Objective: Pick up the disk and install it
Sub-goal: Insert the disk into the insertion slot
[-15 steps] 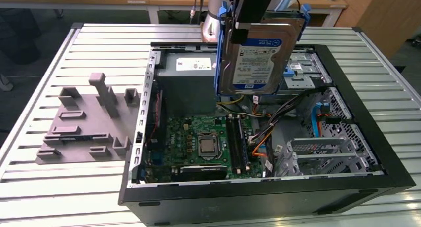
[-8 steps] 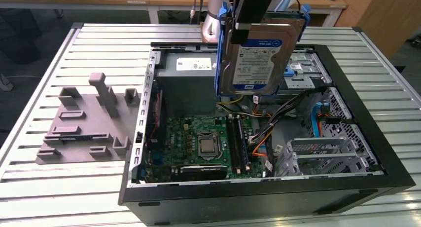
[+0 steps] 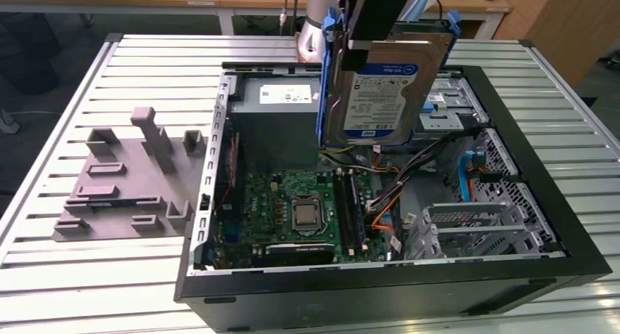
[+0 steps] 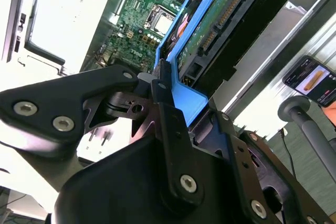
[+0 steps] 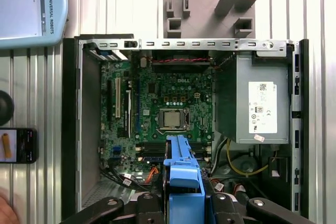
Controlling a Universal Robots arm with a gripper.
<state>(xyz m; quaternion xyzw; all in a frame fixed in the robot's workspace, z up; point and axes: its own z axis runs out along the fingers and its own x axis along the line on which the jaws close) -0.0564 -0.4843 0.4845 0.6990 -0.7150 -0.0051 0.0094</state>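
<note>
The exterior view looks obliquely down on the computer case [image 3: 388, 294]. The first wrist view faces straight down into it. The second wrist view slants close past the gripper [image 4: 184, 103] and the disk [image 4: 210, 30]. All share the motherboard [image 3: 290, 210].

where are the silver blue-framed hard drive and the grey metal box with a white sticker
silver blue-framed hard drive [image 3: 381, 87], exterior view, on its white-and-blue label
grey metal box [image 5: 233, 103], first wrist view, on bare metal of its face

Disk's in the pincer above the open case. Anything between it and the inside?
The pincer holds the disk upright over the case. Loose cables lie just below its lower edge, beside the motherboard. Nothing else visible sits between disk and case interior.
</note>
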